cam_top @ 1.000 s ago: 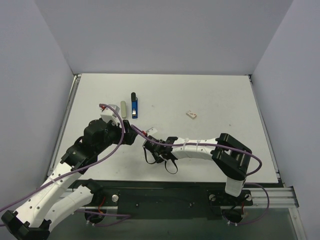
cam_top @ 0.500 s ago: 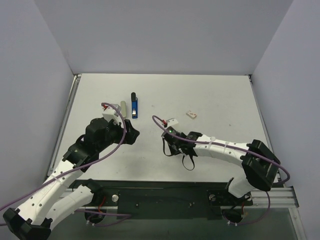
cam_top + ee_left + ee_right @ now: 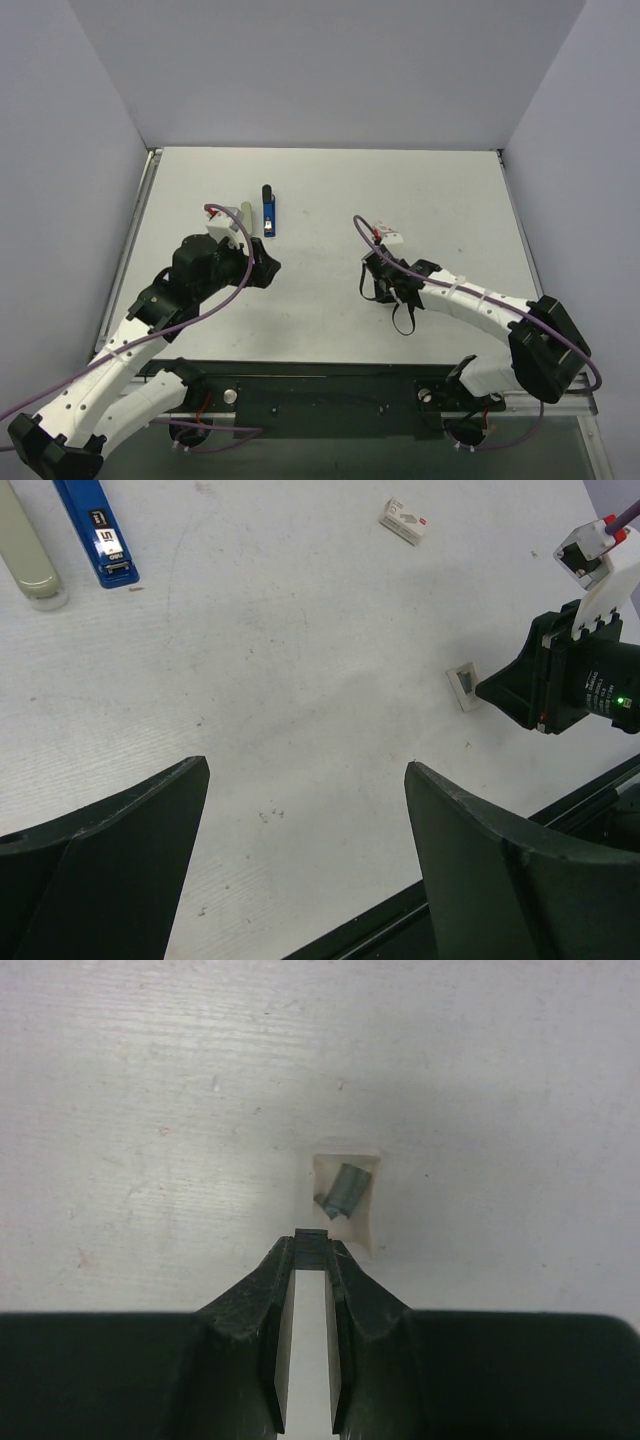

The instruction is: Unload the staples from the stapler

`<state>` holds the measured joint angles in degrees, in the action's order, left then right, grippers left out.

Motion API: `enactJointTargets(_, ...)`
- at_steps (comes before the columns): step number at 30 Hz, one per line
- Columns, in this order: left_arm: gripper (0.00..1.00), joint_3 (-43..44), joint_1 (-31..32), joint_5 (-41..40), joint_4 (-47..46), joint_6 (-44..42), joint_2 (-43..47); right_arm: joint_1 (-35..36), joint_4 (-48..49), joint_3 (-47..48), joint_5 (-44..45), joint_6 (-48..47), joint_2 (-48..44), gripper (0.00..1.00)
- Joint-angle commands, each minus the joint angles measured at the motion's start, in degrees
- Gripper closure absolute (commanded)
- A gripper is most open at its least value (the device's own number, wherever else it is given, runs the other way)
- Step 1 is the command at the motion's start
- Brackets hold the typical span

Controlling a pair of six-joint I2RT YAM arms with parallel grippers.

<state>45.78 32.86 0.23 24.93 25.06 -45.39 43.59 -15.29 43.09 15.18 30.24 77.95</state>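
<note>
Fingers (image 3: pixel 262 1295) of the right gripper (image 3: pixel 312 1246) drawn narrow, only a thin slit between them, with a small dark bit across the very tips: a held thing or part of the tips themselves, cannot tell. Just beyond those tips, the staples (image 3: pixel 343 1192): a short dark-grey strip lying in a small pale square tray (image 3: pixel 365 1230) on the table (image 3: pixel 150 1110), long axis tilted, its near end leaning left and its far end leaning right as seen from the right wrist. On the other side, fingers of the left gripper (image 3: pixel 305 810) spread wide and holding nothing, poised over the table. Straight to the far side of them, well apart, the stapler (image 3: pixel 268 215) on the far-left part of the table: lying flat, long axis running near to far, dark end pointing far, blue end pointing back toward the left arm. Just left of it and parallel, not touching, a pale grey bar (image 3: pixel 246 218). Off to its right, a small white box (image 3: pixel 405 522). Plainly nearer the left arm than the right, so probably a straight reach forward for the left fingers, closing across the narrow width rather than along the length. Looks well advanced, judging by the strip in the tray; whether any staples sit inside the stapler, not visible.
</note>
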Motion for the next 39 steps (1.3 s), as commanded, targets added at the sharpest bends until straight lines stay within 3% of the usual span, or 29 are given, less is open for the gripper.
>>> enactJointTargets(1, 0.09, 0.54, -0.43, 1.35, -3.31, 0.25, -0.14, -2.02, -2.73, -1.69, 2.40, 2.01, -2.98, 0.96)
enactJointTargets(39, 0.09, 0.28, -0.78, 1.97, -3.66, 0.52, 0.03, -5.45, 1.75, -2.22, 0.38, 3.77, 2.20, 0.93)
